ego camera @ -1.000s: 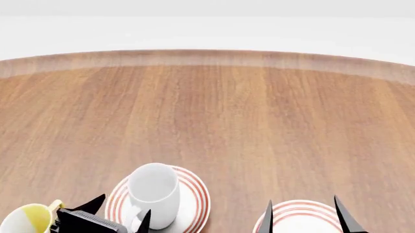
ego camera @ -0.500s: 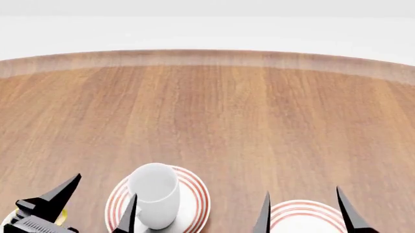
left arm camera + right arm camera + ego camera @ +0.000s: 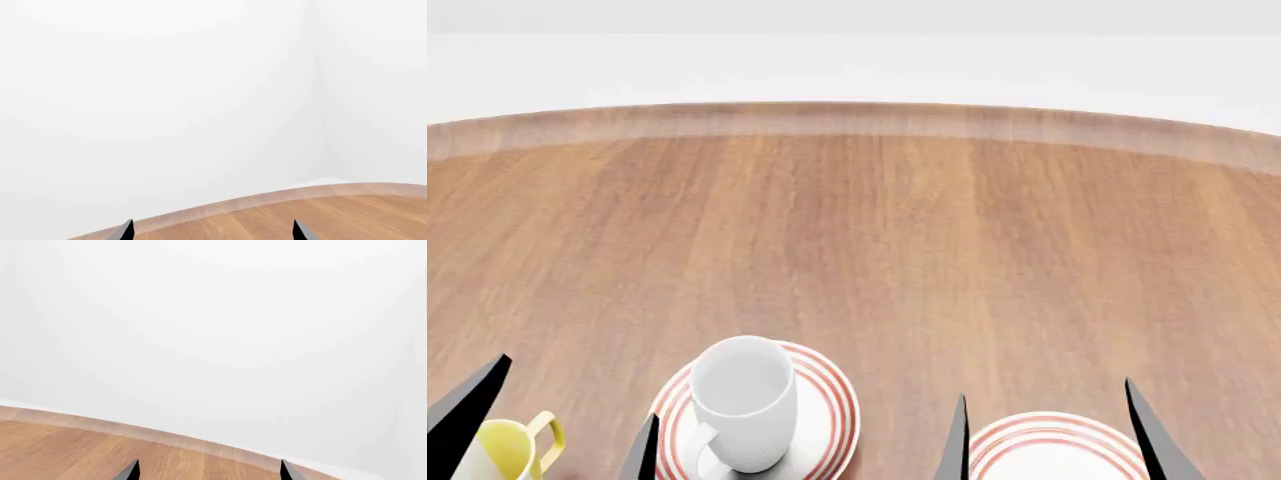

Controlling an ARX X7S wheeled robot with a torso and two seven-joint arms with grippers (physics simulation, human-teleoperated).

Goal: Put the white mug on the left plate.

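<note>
Your mug (image 3: 743,402) sits on the left plate (image 3: 827,400), just right of your left pincer (image 3: 554,415).

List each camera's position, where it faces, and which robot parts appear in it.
Head view: above, looking down on the white mug standing on the left plate; both end effectors' fingertips show.
Left wrist view: faces the wall across the table; left end effector open.
Right wrist view: likewise; right end effector open.
Shared: all three show the wooden table.
</note>
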